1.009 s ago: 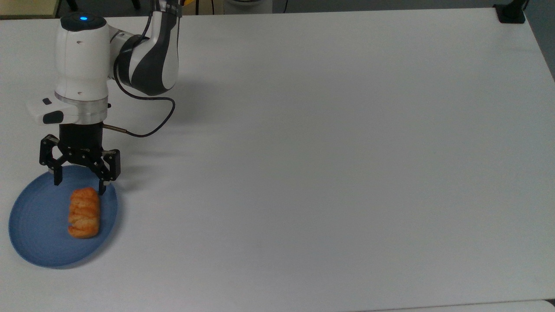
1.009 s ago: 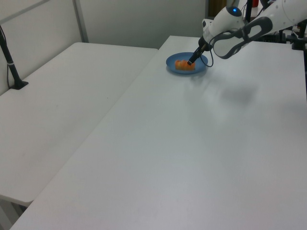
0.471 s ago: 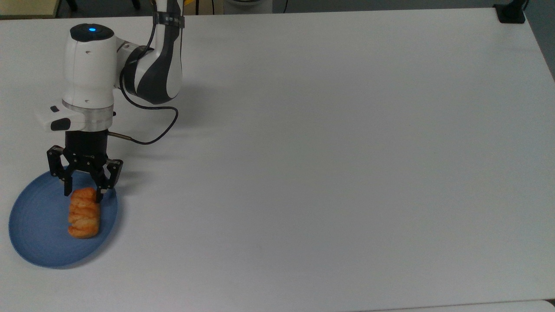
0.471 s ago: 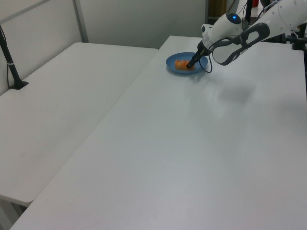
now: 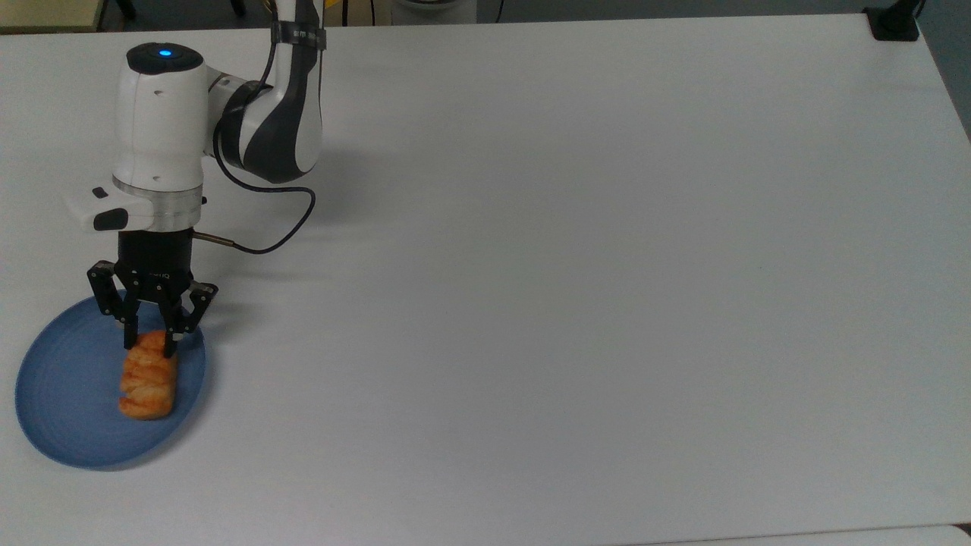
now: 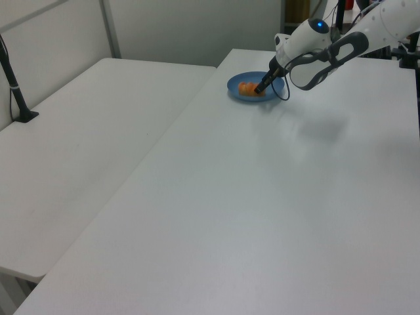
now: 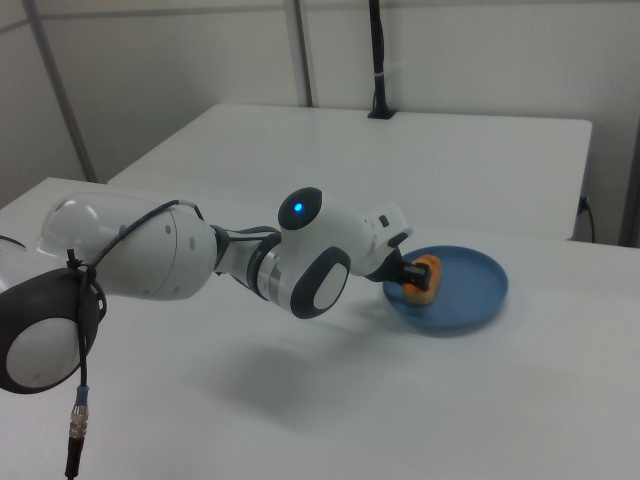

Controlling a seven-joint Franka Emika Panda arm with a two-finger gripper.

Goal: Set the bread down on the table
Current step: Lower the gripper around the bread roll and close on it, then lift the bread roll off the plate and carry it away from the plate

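Note:
The bread (image 5: 148,379), a small golden-orange roll with flaky ridges, lies on a round blue plate (image 5: 61,409) near the top view's left edge, on the white table (image 5: 569,265). My gripper (image 5: 152,343) points down over the roll's far end, one finger against each side, closing on it. The bread still rests on the plate. The left view has the gripper (image 6: 258,89) at the bread (image 6: 247,88) on the plate (image 6: 246,98). In the right view the gripper (image 7: 408,277) is closing on the bread (image 7: 425,272) on the plate (image 7: 470,290).
The arm's black cable (image 5: 281,227) loops over the table just right of the wrist. A black clamp (image 5: 895,23) sits at the table's far right corner. A second white table (image 6: 85,144) with a black post (image 6: 16,85) stands alongside.
The gripper has come down toward the plate and its fingers have narrowed from wide apart and are closing on the bread's far end. The bread has barely moved.

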